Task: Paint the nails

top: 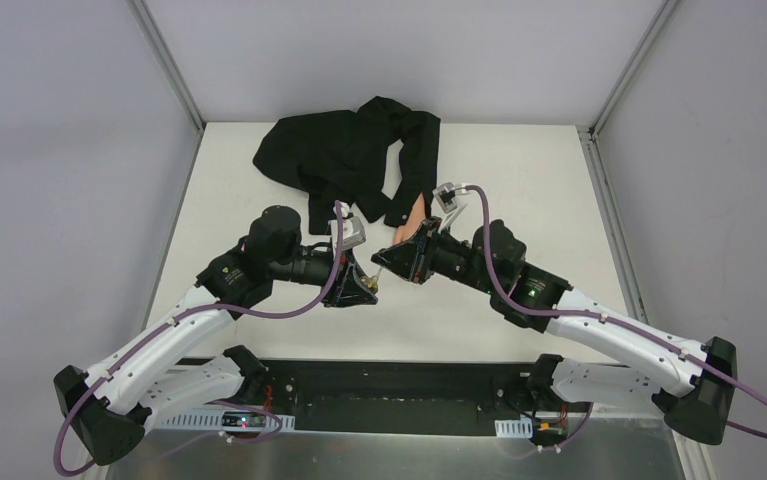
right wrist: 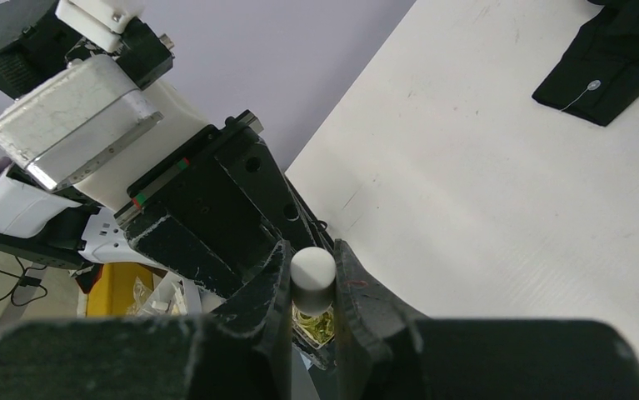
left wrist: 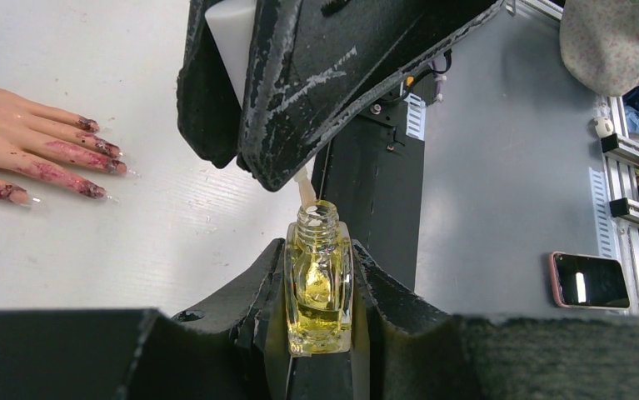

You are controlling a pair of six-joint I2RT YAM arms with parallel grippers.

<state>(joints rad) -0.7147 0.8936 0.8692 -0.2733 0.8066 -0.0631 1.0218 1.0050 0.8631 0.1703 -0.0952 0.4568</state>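
Several smeared nails (left wrist: 114,166), left wrist only

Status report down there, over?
Left gripper shut on yellowish glass polish bottle. Right gripper shut on white brush cap over bottle neck. Smeared dark red mannequin nails apart, unblocked.

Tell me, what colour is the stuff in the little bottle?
Clear yellow; the bottle shows best in the left wrist view.

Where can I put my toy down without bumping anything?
Free: the table right of the black garment, the strip left of it, and the near patch between the left arm and right arm. Crowded: the middle, where the left gripper, right gripper, polish bottle, brush cap and mannequin hand meet.
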